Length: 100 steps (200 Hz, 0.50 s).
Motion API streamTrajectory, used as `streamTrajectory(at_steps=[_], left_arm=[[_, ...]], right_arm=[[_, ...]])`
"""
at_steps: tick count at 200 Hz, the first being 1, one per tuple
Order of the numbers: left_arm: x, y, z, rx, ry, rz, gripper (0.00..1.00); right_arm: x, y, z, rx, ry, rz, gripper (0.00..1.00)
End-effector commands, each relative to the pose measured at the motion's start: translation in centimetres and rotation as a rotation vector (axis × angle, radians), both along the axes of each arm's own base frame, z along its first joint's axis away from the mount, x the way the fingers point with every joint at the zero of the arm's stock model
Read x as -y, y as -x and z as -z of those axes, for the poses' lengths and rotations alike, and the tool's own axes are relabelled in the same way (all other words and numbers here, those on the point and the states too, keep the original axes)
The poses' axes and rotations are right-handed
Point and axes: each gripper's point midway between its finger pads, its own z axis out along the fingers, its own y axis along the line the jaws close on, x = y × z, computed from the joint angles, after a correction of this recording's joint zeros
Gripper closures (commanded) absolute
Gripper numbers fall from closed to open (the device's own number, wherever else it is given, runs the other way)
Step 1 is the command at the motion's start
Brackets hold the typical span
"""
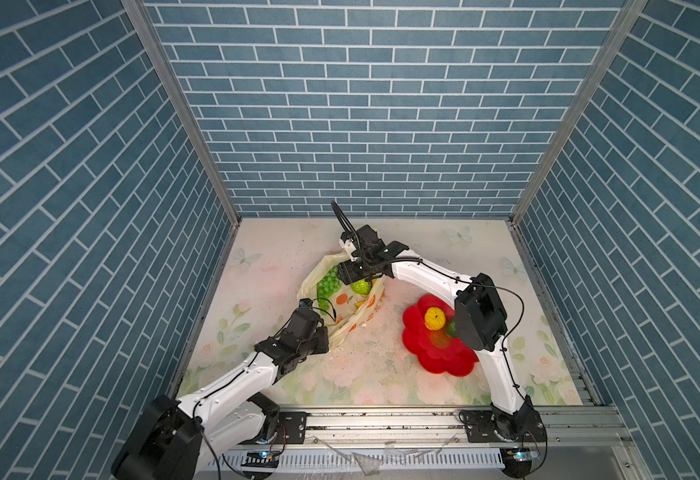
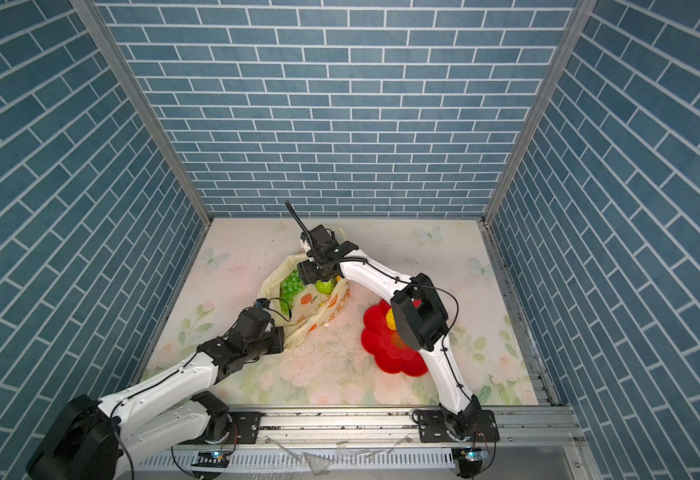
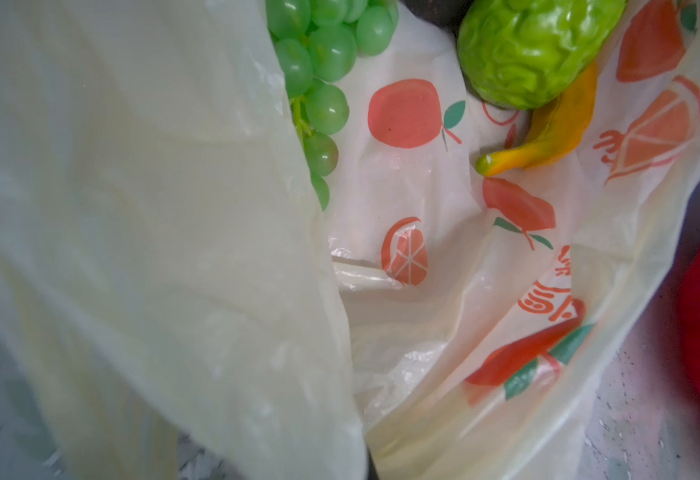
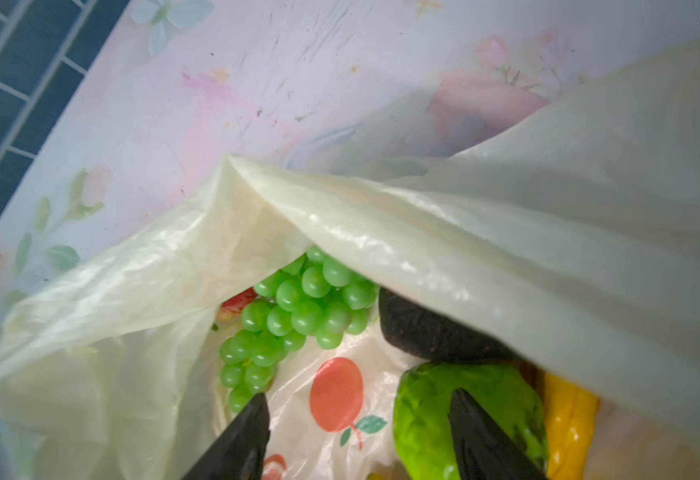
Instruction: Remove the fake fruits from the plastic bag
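Note:
The cream plastic bag point(image 1: 350, 305) point(image 2: 331, 303) lies open on the table. Inside it are a green grape bunch point(image 1: 328, 283) point(image 4: 294, 316), a bumpy green fruit point(image 3: 535, 45) point(image 4: 423, 411), a yellow banana point(image 3: 556, 129), a dark brown fruit point(image 4: 431, 332) and a bit of something red point(image 4: 238, 300). My right gripper point(image 1: 354, 277) point(image 4: 360, 397) hangs open in the bag's mouth, one fingertip point(image 4: 462, 401) over the bumpy green fruit and the other beside the grapes. My left gripper point(image 1: 330, 332) point(image 2: 284, 334) is shut on the bag's near edge by the handles, its jaws hidden under plastic in the left wrist view.
A red flower-shaped plate point(image 1: 435, 353) point(image 2: 385, 353) sits right of the bag, partly under my right arm, with a yellow lump point(image 1: 435, 318) and a green round fruit point(image 1: 451, 328) on it. Blue brick walls close in three sides. A metal rail point(image 1: 381, 419) runs along the front.

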Motion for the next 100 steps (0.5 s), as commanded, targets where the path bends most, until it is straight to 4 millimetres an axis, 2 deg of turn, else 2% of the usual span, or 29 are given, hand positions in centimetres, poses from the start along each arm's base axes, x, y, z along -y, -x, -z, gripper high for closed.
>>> streamTrajectory(at_steps=[1,30,53,100], left_arm=[[-1.9,1.5,0.8,-0.027,-0.056,-0.045,1.00],[-2.5,1.9,0.6,-0.015,-0.056,-0.068,1.00],[-2.7,1.9,0.5,-0.002,-0.052,-0.078,1.00],[-2.5,1.8,0.3,0.006,-0.050,-0.073,1.00]], right_arm=[[0.4,0.2,1.1,0.003,0.093,-0.078,0.30],[0.1,-0.3,2.4,0.000,0.134,-0.107,0.30],[0.7,-1.0,3.4,0.020,0.193,-0.097,0.28],[0.9,-1.8,4.2,0.047,0.237,-0.090,0.22]])
